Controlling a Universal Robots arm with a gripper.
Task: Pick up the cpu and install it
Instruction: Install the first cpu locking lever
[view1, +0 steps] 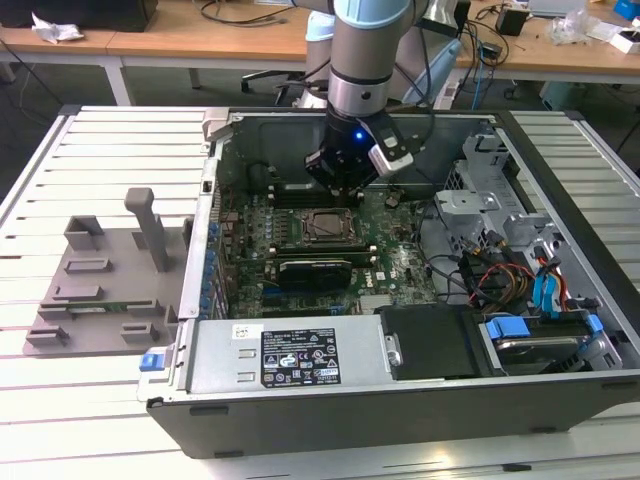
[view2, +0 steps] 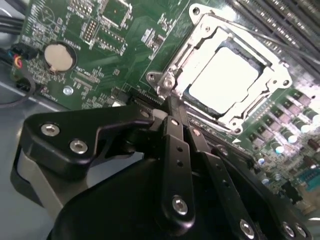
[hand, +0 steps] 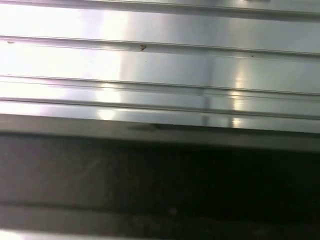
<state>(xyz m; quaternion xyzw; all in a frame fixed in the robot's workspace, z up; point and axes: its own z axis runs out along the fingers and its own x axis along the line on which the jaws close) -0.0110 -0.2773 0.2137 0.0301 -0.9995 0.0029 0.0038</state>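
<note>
The cpu (view2: 226, 79), a flat silver square, lies inside the metal socket frame (view2: 172, 65) on the green motherboard (view2: 115, 45). In the exterior view the cpu (view1: 322, 227) sits mid-board in the open computer case (view1: 400, 400). My gripper (view1: 338, 188) hangs just above the board at the far side of the socket. In the second wrist view my gripper (view2: 169, 102) has its black fingers (view2: 176, 142) pressed together with nothing between them, the tips beside the frame's corner, apart from the chip.
A long black card (view1: 315, 270) lies just in front of the socket. Cables (view1: 500, 275) and drive bays with blue tabs fill the case at the exterior view's right. A grey fixture (view1: 100, 290) stands on the slatted table (view1: 60, 400) at its left.
</note>
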